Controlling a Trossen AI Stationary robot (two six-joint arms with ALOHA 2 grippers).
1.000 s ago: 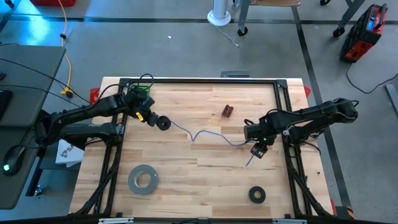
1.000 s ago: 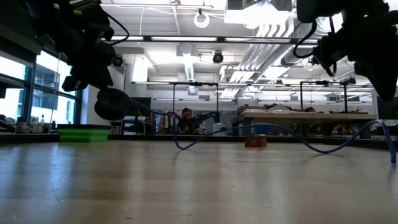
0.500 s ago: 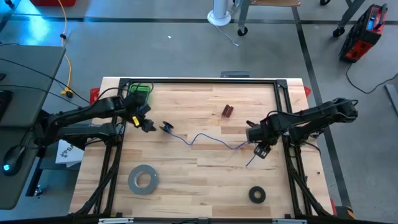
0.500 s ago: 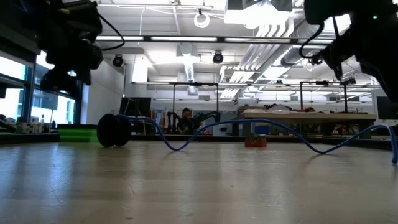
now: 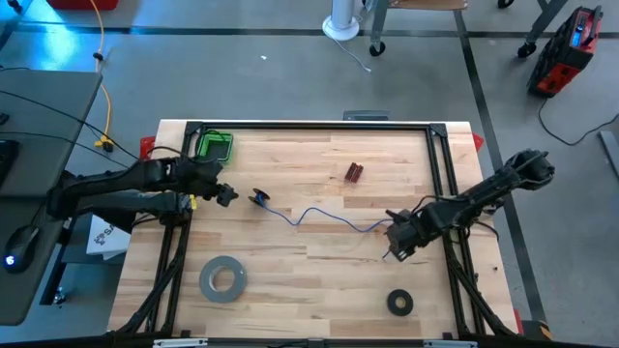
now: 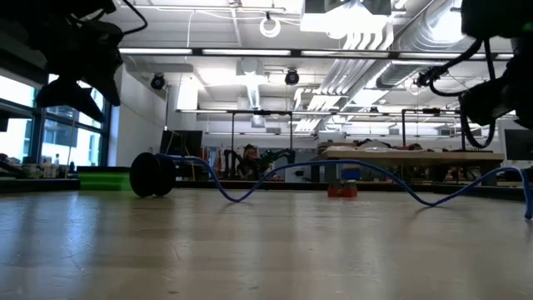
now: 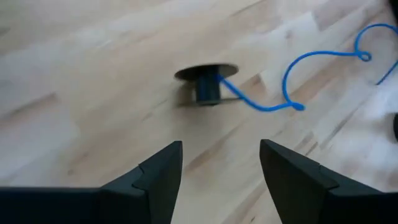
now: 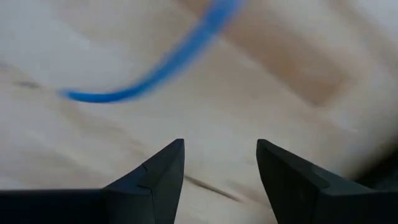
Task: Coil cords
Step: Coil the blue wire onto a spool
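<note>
high view: cord (image 5: 324,215) lies wavy on table (image 5: 319,280); left gripper (image 5: 224,193) gapes beside its spool (image 5: 259,198), right gripper (image 5: 395,247) gapes over the other end.

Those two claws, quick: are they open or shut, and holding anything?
Left gripper: open, holding nothing; the blue cable's black spool end lies on the table ahead of it.
Right gripper: open, holding nothing, low over the cable.
</note>
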